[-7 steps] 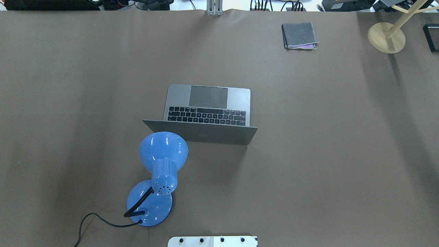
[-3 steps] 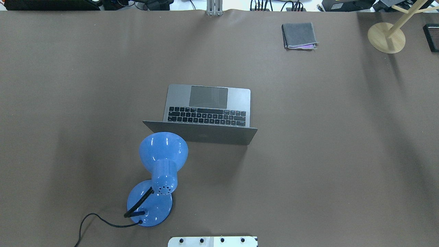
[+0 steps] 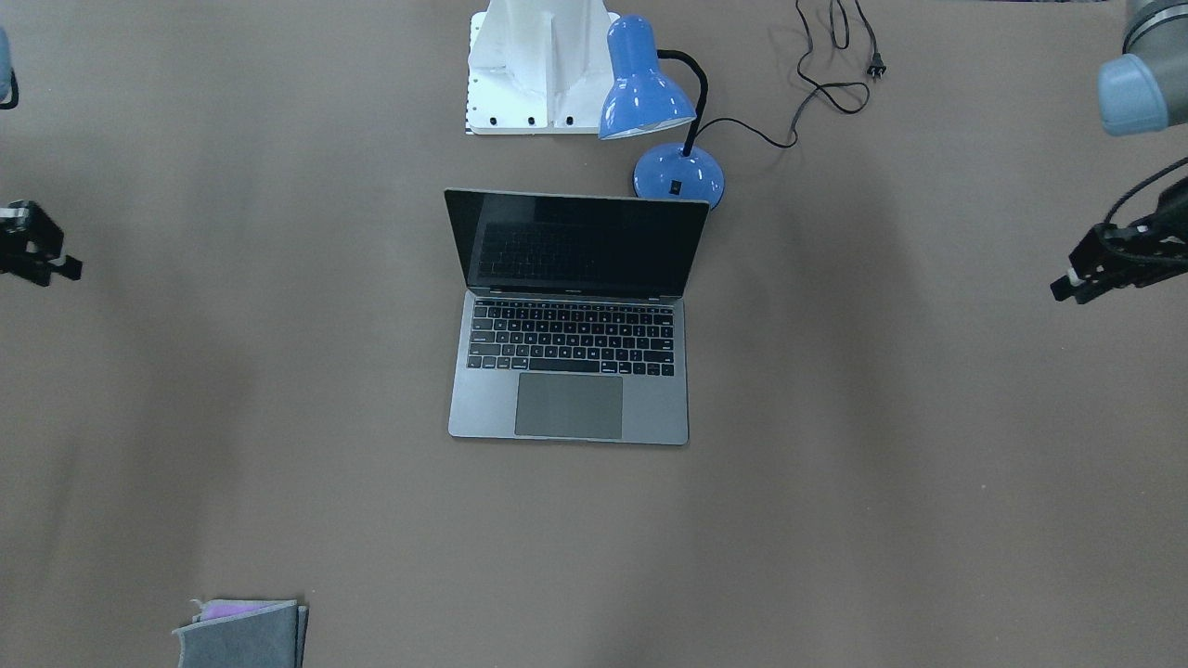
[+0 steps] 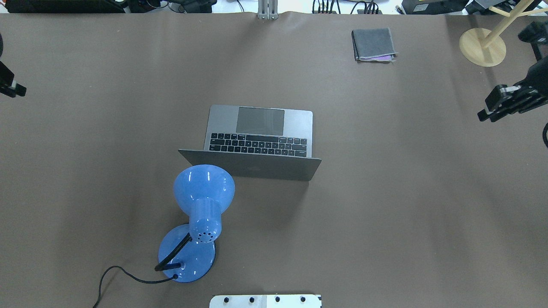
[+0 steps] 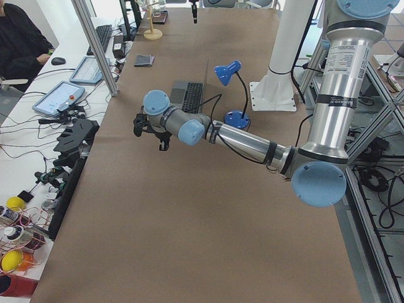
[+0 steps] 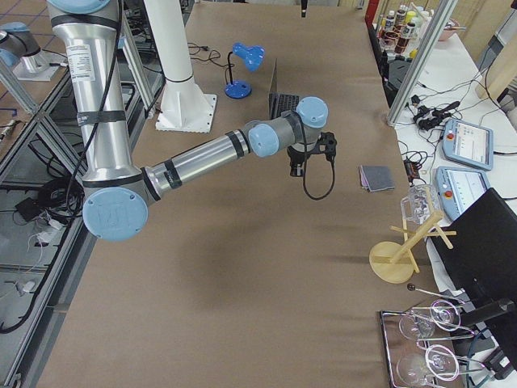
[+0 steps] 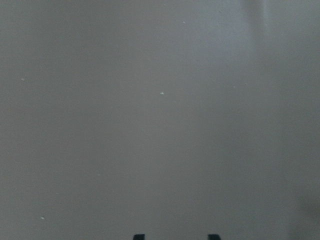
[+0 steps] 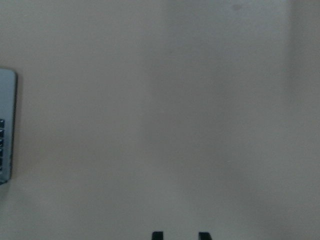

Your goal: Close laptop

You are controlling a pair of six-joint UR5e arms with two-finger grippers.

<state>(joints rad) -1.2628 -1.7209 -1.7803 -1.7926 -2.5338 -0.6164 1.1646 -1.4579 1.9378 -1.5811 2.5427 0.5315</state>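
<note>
1. One wide table under a matte brown cover carried everything.
2. The slim space-grey metal laptop sat open at the middle of the table.
   - Its long axis ran across the table, from the robot's left to its right.
   - The hinge lay on the robot's side and the trackpad edge pointed to the far side.
   - The dark glossy screen faced away from the robot, with the lid standing near upright.
   - It had not shifted from a second before.
3. The glossy blue desk lamp with a black bendy neck stood just behind the lid, toward the robot's left. From above, its shade overlapped the lid's corner; whether they touched I could not tell.
4. The black left gripper and black right gripper hung at opposite table ends, well apart from the laptop.
   - Neither had shown in the overhead view a second before.
   - The left fingertips stood apart with only bare table between them.
   - The right fingertips did too, though slightly wider set.
5. The pale wooden stand with a round base stood at the far right corner.
6. The folded grey cloth lay near the far edge, a purple layer tucked inside its fold.
</note>
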